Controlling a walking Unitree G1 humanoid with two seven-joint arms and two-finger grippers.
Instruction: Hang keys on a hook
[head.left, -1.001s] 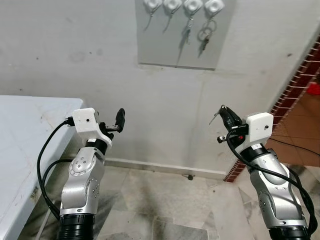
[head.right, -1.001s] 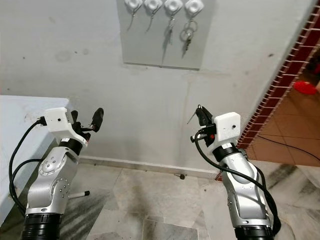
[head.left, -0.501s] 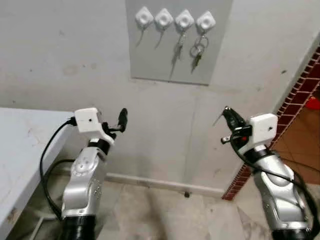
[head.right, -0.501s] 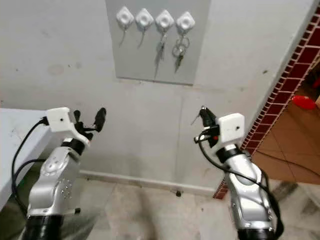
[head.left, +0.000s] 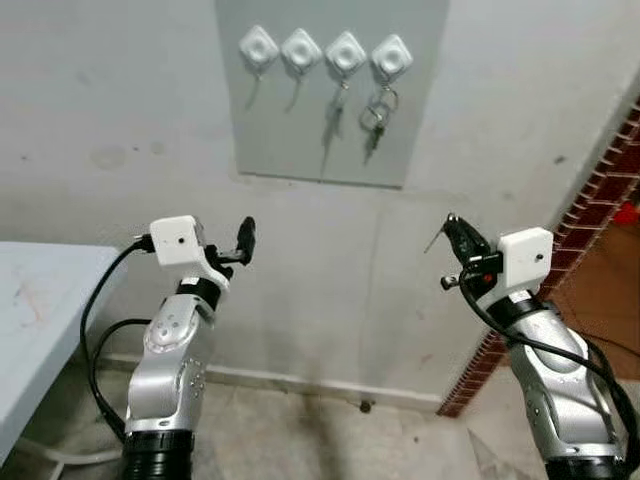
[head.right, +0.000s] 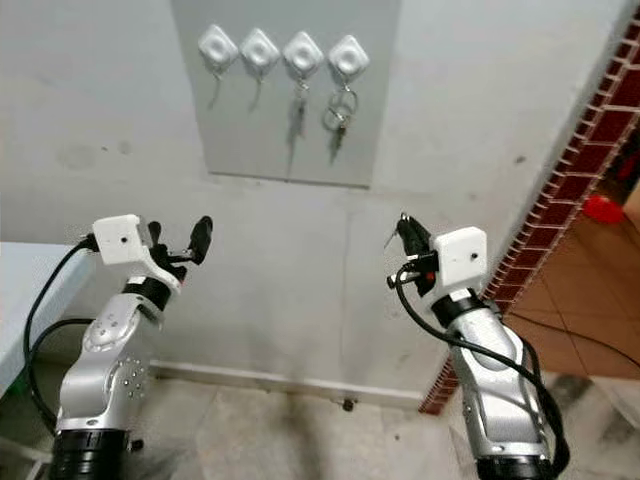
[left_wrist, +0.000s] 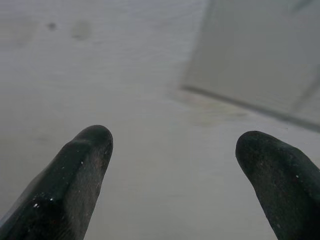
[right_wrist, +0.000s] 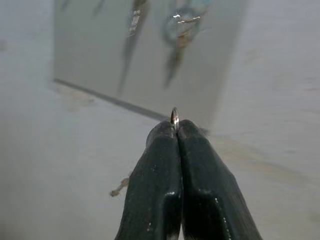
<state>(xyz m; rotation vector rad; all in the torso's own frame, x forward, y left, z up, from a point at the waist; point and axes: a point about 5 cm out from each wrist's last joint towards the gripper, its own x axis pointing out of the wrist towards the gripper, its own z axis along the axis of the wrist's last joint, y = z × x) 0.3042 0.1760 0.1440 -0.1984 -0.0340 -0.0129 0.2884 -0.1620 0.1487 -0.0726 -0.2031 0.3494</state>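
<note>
Right tool (head.left: 449, 226) pinching a thin key (right_wrist: 174, 116), tip hanging down and to the left, left tool (left_wrist: 175, 165) spread, raised, holding nothing

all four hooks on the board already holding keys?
No: only the two right hooks hold keys; the two left hooks carry none.

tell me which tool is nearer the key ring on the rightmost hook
Right. The right tool sits below and slightly right of the key ring; the left tool is farther off, lower left.
</note>
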